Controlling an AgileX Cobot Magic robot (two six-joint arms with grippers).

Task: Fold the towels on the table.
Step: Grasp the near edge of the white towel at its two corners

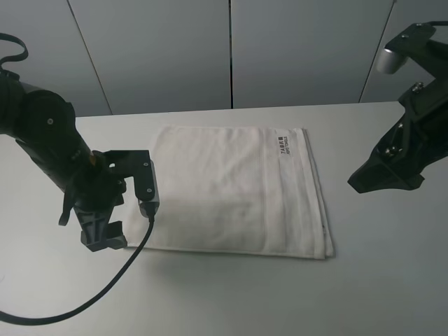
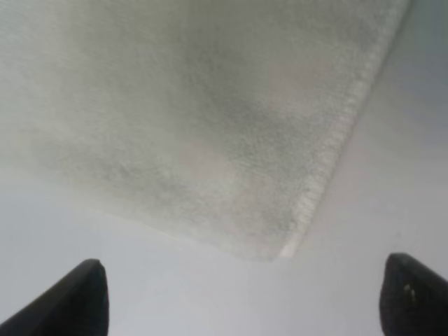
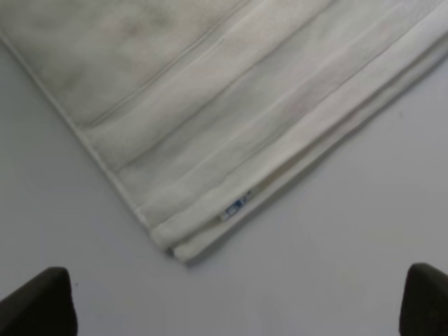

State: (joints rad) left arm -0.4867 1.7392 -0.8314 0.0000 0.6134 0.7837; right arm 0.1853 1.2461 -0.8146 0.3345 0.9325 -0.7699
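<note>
White towel point(image 1: 238, 189) lies crosswise on worktop point(image 1: 392, 280); left hand point(image 2: 241, 294), spread and empty, sits just beside its near corner; right hand point(image 1: 381, 178), also spread, stands farther off.

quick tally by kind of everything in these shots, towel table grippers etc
towel: 1
label on the towel: 1
table: 1
grippers: 2, left gripper and right gripper
total: 5
</note>
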